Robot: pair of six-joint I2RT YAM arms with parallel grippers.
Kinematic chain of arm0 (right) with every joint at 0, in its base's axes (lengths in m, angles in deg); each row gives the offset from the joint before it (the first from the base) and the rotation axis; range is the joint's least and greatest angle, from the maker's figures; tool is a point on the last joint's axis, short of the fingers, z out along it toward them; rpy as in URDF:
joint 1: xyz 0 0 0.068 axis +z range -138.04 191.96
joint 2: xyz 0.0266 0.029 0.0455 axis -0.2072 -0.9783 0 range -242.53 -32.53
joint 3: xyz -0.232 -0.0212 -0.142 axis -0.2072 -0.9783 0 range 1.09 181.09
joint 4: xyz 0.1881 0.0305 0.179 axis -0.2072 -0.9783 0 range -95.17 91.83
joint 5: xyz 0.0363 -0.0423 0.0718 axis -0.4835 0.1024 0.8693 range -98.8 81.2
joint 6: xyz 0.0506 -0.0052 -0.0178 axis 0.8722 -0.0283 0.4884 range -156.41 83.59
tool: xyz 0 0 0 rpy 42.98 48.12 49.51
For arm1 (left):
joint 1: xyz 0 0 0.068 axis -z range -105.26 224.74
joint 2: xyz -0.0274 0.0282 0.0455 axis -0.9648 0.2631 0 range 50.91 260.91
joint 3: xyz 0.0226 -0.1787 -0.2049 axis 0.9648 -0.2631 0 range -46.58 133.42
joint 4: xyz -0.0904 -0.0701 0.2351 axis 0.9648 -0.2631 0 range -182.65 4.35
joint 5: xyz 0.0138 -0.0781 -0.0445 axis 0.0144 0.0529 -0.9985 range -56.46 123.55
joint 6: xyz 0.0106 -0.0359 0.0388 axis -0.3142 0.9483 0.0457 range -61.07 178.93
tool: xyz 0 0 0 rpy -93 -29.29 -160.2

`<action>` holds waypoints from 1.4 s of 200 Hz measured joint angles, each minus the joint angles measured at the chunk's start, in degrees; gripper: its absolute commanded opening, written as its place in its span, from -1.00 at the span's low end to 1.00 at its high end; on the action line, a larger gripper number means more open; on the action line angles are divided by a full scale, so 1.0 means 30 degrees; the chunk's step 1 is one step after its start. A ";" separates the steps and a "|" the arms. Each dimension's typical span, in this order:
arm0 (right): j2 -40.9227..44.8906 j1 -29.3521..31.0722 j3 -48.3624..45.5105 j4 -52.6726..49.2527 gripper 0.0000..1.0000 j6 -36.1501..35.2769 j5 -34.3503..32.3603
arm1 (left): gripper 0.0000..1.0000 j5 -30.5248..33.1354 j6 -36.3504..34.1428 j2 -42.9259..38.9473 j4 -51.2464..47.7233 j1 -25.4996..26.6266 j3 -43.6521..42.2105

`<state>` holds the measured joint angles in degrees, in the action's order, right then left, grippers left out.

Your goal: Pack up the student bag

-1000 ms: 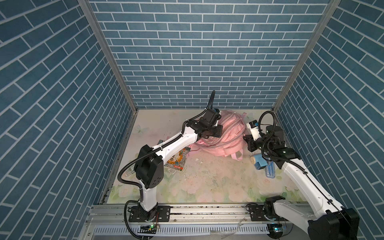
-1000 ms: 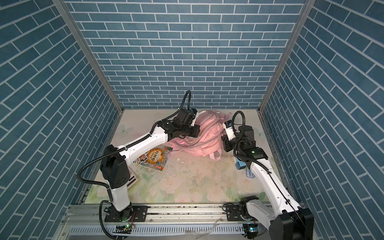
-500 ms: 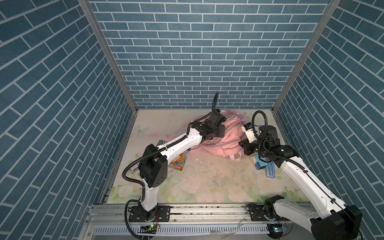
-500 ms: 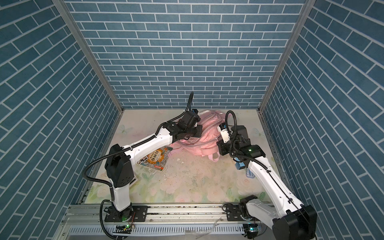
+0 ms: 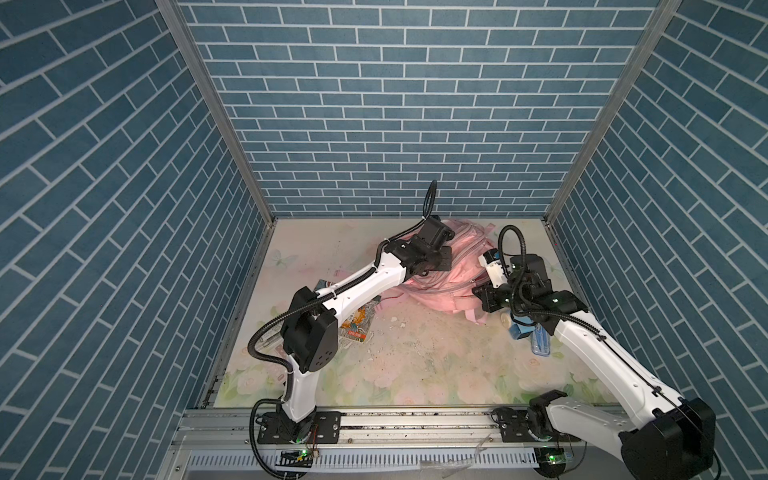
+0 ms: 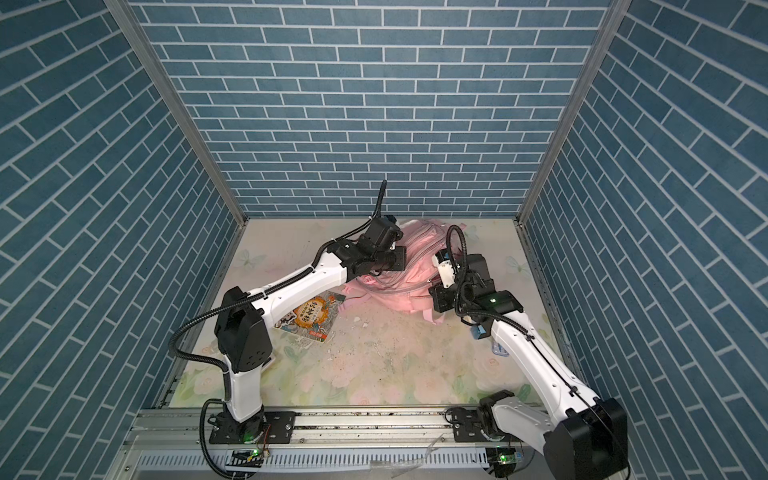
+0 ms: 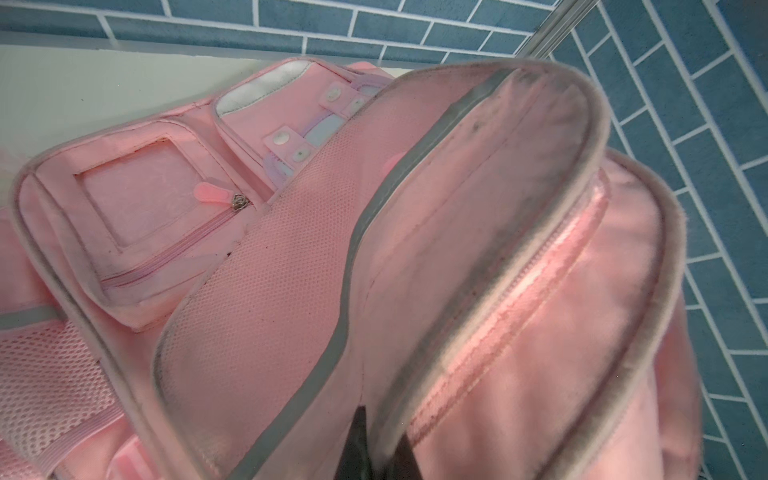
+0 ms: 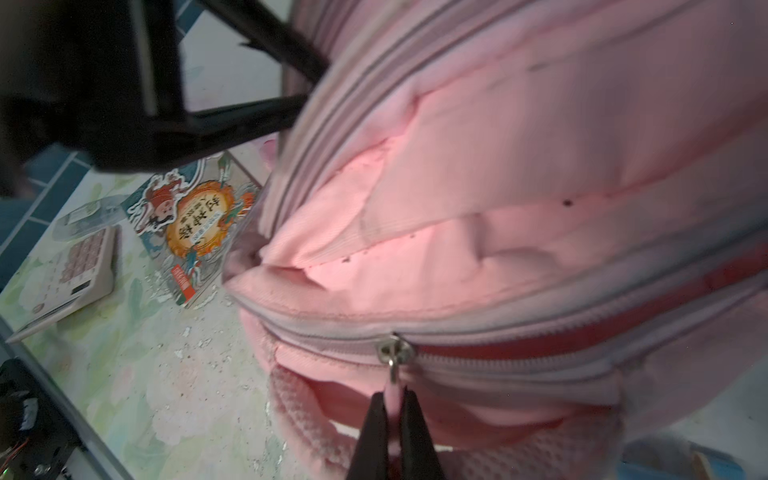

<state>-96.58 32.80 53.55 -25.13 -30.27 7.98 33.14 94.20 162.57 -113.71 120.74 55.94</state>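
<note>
The student bag (image 5: 455,272) (image 6: 409,272) is a pink soft backpack lying at the back middle of the table. My left gripper (image 7: 382,419) is shut on the grey-trimmed rim of its open main compartment, holding that edge up; in both top views it sits at the bag's left side (image 5: 440,259) (image 6: 397,262). My right gripper (image 8: 393,395) is shut on the pink zip pull under the metal slider (image 8: 395,351) of a half-open zip, at the bag's right front (image 5: 480,293) (image 6: 435,297). A clear window pocket (image 7: 141,195) shows on the bag's front.
A colourful book (image 6: 311,318) (image 8: 195,224) lies left of the bag under the left arm, with a white calculator (image 8: 79,274) beyond it. Blue items (image 5: 536,336) lie beside the right arm. Brick walls close in the back and both sides.
The right gripper has drawn the zip pull leftwards and towards the front along the bag. The left gripper has shifted a little to the right with the bag's rim.
</note>
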 measured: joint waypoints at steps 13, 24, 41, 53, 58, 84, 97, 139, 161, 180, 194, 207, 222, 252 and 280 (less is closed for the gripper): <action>-0.0576 -0.0663 0.0459 -0.0270 -1.00 -0.0197 0.0197 | -1.00 -0.0597 0.0408 0.0000 0.0291 0.0007 0.0000; -0.1035 -0.0954 0.0998 -0.0568 -1.00 -0.0219 0.0270 | -1.00 -0.0962 0.0801 0.0000 0.0605 0.0007 -0.0007; -0.1654 -0.0984 0.1894 -0.0852 -1.00 -0.0189 0.0663 | -1.00 -0.1188 0.1290 0.0066 0.0998 -0.0029 -0.0007; -0.1821 -0.0925 0.2317 -0.0882 -1.00 -0.0124 0.0954 | -1.00 -0.1158 0.1566 0.0262 0.1341 -0.0066 0.0022; -0.1821 -0.0867 0.2375 -0.0860 -1.00 -0.0066 0.1020 | -1.00 -0.1122 0.1654 0.0379 0.1450 -0.0073 0.0036; -0.1676 0.0080 0.2419 -0.0852 -1.00 0.0532 0.1188 | -1.00 -0.0721 0.2047 0.1144 0.2025 -0.0051 0.0146; -0.1639 0.0612 0.2419 -0.0852 -1.00 0.0874 0.1282 | -1.00 -0.0437 0.2193 0.1472 0.2310 -0.0044 0.0146; -0.1639 0.1093 0.2208 -0.0393 -1.00 0.2076 0.1996 | -1.00 0.0612 0.2820 0.1596 0.3031 0.0036 0.0146; -0.1654 0.1370 0.1668 0.0270 -1.00 0.2827 0.2302 | -1.00 0.1035 0.3213 0.1596 0.3257 0.0058 0.0146; -0.1690 0.1647 0.0984 0.0976 -1.00 0.3439 0.2288 | -1.00 0.1231 0.3497 0.1596 0.3184 0.0058 0.0284; -0.1683 0.1712 0.0342 0.1719 -1.00 0.3759 0.2273 | -1.00 0.1260 0.3672 0.1617 0.3155 0.0051 0.0474; -0.1661 0.1814 -0.0444 0.2550 -1.00 0.3971 0.2222 | -1.00 0.1188 0.3920 0.1683 0.3242 0.0029 0.0743; -0.1530 0.1894 -0.1413 0.3497 -1.00 0.4029 0.1938 | -1.00 0.1027 0.4255 0.1683 0.3373 0.0015 0.0823; -0.1326 0.1974 -0.2652 0.5071 -1.00 0.3927 0.1603 | -1.00 0.0590 0.4452 0.1749 0.3446 0.0000 0.0933; -0.1005 0.1982 -0.2761 0.5617 -1.00 0.3730 0.1239 | -0.72 0.0102 0.3730 0.1785 0.3432 -0.0153 0.1056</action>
<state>-99.60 38.74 45.27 -8.28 -19.08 11.69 33.45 105.39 167.93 -103.41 120.28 59.11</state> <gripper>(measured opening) 0.076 0.081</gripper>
